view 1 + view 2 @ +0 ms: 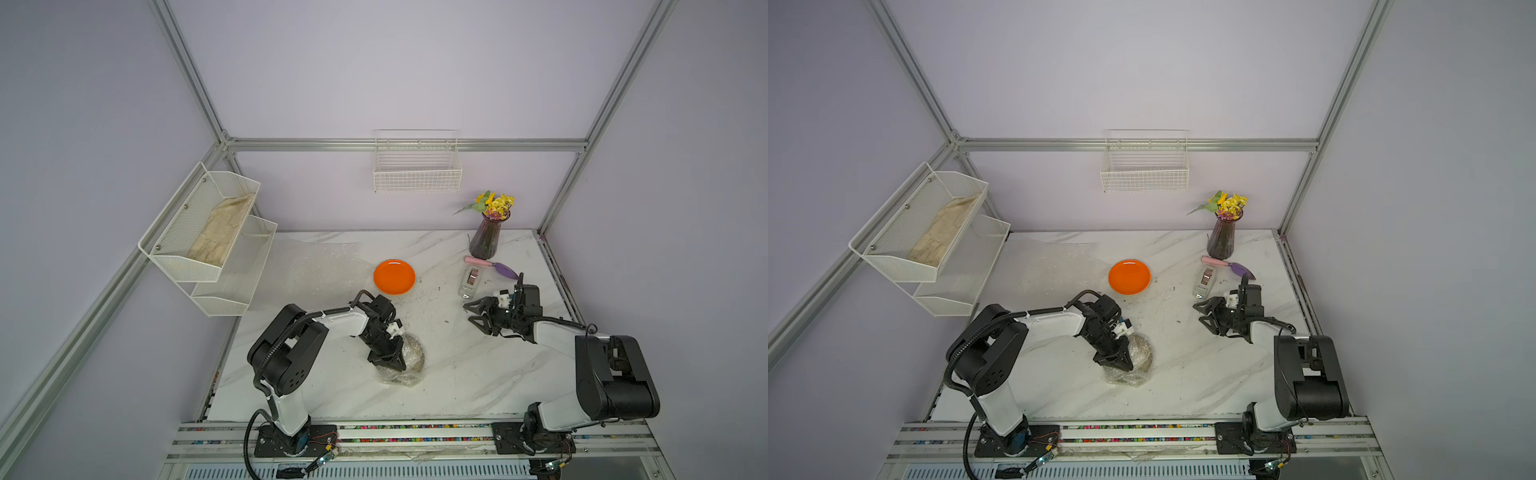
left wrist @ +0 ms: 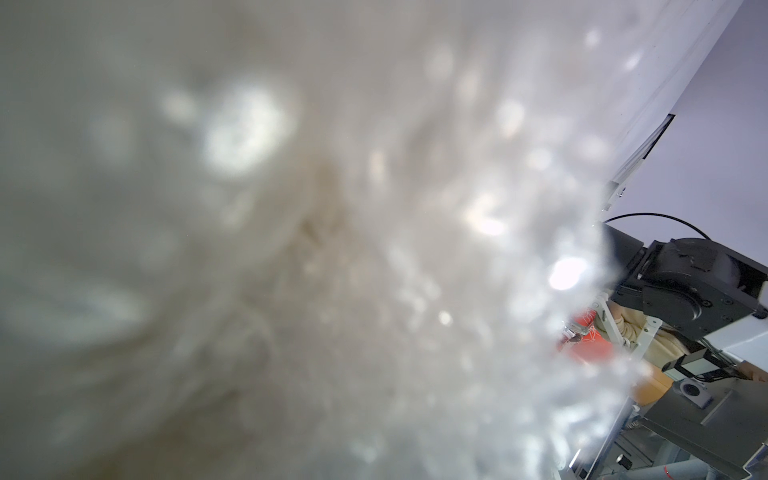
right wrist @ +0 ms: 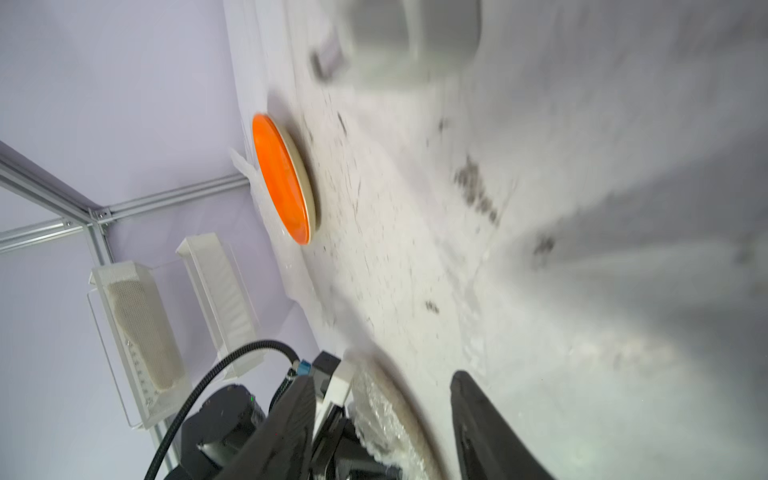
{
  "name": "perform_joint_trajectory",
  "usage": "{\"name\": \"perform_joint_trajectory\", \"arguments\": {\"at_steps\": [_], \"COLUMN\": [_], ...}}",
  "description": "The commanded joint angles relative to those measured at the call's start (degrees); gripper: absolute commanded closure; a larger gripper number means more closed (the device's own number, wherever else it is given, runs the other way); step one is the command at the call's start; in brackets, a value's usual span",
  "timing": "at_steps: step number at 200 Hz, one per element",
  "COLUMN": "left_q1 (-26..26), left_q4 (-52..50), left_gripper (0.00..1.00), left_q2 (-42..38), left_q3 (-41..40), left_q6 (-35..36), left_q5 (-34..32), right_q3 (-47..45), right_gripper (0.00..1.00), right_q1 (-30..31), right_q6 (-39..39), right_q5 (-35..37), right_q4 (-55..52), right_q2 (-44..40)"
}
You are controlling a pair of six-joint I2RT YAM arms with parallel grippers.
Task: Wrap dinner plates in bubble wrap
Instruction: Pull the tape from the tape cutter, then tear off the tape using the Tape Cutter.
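The marble bench [image 1: 457, 374] fills my view. Off its edge at 9 o'clock hangs a two-tier mesh shelf [image 1: 183, 266], and its upper tier holds one folded beige cloth [image 1: 222, 230]. One flat sheet of bubble wrap [image 1: 311, 266] lies on the bench at 10 o'clock, its near corner touching the orange plate [image 1: 394, 276] or just short of it. One wire basket [image 1: 417, 180] hangs on the back wall at 12 o'clock.

I count two plates. The orange one sits bare just past the centre, toward 12. The wrapped plate [image 1: 413, 359] is at 6 o'clock, half hidden under my left pincer [image 1: 390, 365], which is clenched on its crinkled covering. That wrist's camera shows mostly blurred wrap [image 2: 332, 249].

My right pincer [image 1: 468, 313] hangs released at 3 o'clock, jaws spread and holding nothing. One tape dispenser [image 1: 470, 281] lies just beside it toward 12. At 1 o'clock stands one purple vase [image 1: 485, 239] of yellow flowers, with one pink-handled trowel [image 1: 494, 266] lying between vase and dispenser.
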Motion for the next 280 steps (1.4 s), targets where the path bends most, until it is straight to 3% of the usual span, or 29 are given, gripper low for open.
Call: {"name": "perform_joint_trajectory", "arguments": {"at_steps": [1, 36, 80, 144, 173, 187, 209, 225, 239, 280], "left_q1": [-0.38, -0.38, -0.43, -0.4, -0.38, -0.38, -0.39, -0.38, -0.38, -0.55], "left_q4": [-0.73, -0.73, -0.73, -0.89, -0.82, -0.82, -0.82, -0.81, -0.7, -0.21], "left_gripper": [0.86, 0.86, 0.86, 0.86, 0.86, 0.86, 0.86, 0.86, 0.86, 0.86], "left_q2": [4.06, 4.13, 4.39, 4.68, 4.71, 4.6, 4.51, 4.59, 4.7, 4.82], "left_q3": [-3.44, -3.41, -3.31, -3.01, -3.01, -3.05, -3.14, -3.14, -3.14, -3.41], "left_q6": [-0.77, -0.91, -0.87, -0.96, -1.12, -1.12, -1.2, -1.29, -1.29, -1.63], "left_q5": [-10.03, -9.97, -9.71, -9.52, -9.51, -9.68, -9.78, -9.78, -9.62, -9.51], "right_q3": [4.12, 5.08, 5.49, 5.96, 5.57, 4.9, 4.2, 6.21, 6.79, 5.08], "right_gripper": [0.42, 0.47, 0.52, 0.74, 0.9, 1.0, 1.0, 1.0, 1.0, 1.0], "right_q1": [-0.72, -0.96, -0.96, -0.95, -0.9, -0.89, 0.11, 2.33, 3.73, 5.39], "right_q6": [-8.66, -5.92, -0.92, -0.19, 1.5, 1.4, 0.18, -1.92, -0.44, 3.14], "right_q5": [2.39, 0.0, -0.37, 0.41, 0.43, 1.54, 6.37, 13.45, 16.18, 20.12], "right_q4": [0.54, 17.28, 32.15, 35.13, 37.24, 33.05, 17.64, -1.49, -9.7, -12.49], "right_q2": [5.56, 15.56, 21.67, 23.9, 24.57, 23.06, 18.11, 15.04, 15.21, 13.78]}}
